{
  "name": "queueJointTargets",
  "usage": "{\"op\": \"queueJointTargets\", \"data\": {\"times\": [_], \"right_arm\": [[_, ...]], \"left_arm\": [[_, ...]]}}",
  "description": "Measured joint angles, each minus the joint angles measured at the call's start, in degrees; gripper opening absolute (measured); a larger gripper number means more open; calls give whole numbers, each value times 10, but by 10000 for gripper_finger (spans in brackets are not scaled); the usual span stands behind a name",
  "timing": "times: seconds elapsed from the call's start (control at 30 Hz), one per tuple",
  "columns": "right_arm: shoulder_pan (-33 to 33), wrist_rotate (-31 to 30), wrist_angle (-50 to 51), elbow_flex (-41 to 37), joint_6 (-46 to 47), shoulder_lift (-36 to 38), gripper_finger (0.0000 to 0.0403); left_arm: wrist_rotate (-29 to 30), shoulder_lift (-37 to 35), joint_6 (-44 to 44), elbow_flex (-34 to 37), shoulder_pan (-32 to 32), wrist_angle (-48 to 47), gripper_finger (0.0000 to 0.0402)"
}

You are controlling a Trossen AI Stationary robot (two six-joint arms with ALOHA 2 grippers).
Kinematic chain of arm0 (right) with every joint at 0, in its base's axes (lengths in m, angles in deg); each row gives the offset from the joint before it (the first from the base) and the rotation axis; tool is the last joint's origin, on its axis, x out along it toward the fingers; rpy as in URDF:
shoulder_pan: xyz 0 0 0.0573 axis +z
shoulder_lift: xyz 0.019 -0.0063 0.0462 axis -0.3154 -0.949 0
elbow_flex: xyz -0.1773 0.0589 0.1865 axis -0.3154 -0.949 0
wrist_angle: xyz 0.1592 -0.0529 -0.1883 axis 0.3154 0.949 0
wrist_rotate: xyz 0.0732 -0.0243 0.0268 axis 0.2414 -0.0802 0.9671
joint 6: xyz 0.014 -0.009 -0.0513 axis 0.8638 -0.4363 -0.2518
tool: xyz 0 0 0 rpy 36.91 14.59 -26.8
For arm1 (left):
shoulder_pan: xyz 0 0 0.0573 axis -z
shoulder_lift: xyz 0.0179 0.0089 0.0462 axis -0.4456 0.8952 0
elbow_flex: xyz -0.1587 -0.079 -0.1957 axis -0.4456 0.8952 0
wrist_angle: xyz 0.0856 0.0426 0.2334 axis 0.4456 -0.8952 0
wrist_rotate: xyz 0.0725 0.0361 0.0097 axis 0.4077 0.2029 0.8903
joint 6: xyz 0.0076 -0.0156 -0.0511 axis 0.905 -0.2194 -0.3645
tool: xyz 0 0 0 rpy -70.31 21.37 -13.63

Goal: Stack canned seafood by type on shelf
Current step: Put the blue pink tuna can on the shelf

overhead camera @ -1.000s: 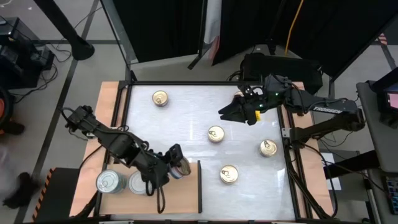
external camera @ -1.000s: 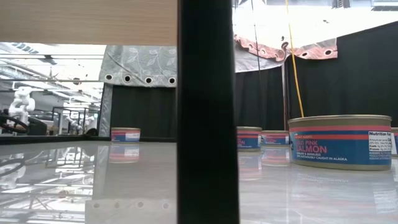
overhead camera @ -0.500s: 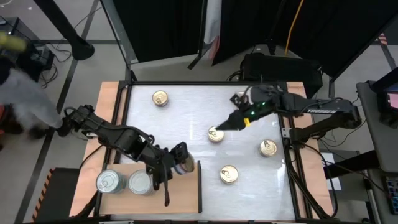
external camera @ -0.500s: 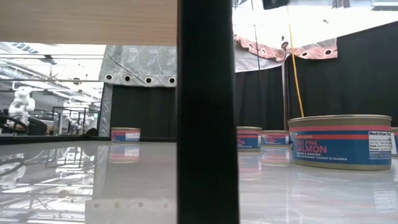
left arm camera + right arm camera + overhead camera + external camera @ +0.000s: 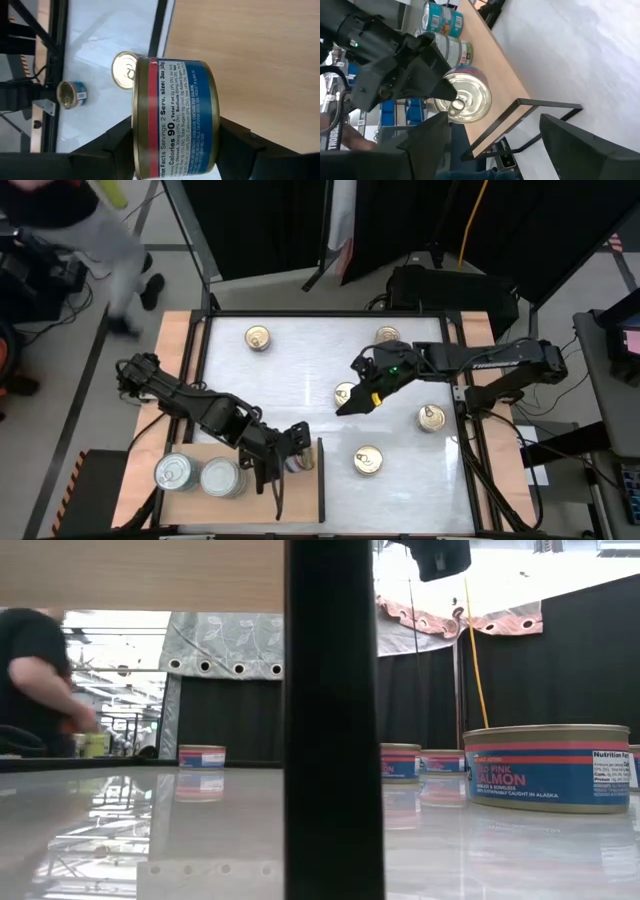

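My left gripper [image 5: 292,452] is shut on a tin of canned seafood [image 5: 175,117] with a red and blue label and a gold pull-tab lid [image 5: 465,97]. It holds the tin tipped on its side above the right part of the wooden shelf [image 5: 300,502]. Two silver-lidded tins [image 5: 172,472] [image 5: 222,476] stand on the shelf's left part. My right gripper [image 5: 350,405] hangs open above the white table beside a gold-lidded tin [image 5: 345,391]. Several more tins [image 5: 367,460] [image 5: 431,417] [image 5: 258,337] stand on the table. My left gripper pinches the tin between its two fingers, one finger [image 5: 445,90] on the pull-tab lid and the other finger [image 5: 235,142] on the flat bottom. The fingers slant down from the table's left. The tin is clear of the shelf, its round label wall [image 5: 175,90] facing the wrist camera.
A black upright bar [image 5: 320,478] marks the shelf's right end and shows as a dark post [image 5: 335,720] in the low view. A person [image 5: 40,680] moves beyond the table's far left corner. Bare white table lies between the scattered tins.
My right gripper has come down and toward the table's near left, from just beyond the middle tin to beside it, rolling as it went; it stays open. My left gripper has carried its tin a little toward the shelf's right end and down, rolling slightly.
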Motion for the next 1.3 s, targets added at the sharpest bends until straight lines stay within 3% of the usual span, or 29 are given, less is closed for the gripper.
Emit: {"op": "queueJointTargets", "data": {"times": [0.23,0.6,0.9,1.1,1.3], "right_arm": [[1,14,-22,0,-5,-7,304],[6,16,-29,0,-25,-7,304],[43,-27,-90,0,2,-7,304],[59,-69,-88,0,33,-19,276],[69,-109,-163,0,84,-66,246]], "left_arm": [[-15,3,0,0,0,11,254],[-19,3,-10,0,0,7,258],[-9,-35,-141,-1,14,10,258],[78,-85,-280,-1,13,12,258],[221,-134,-519,-1,-6,11,257]]}}
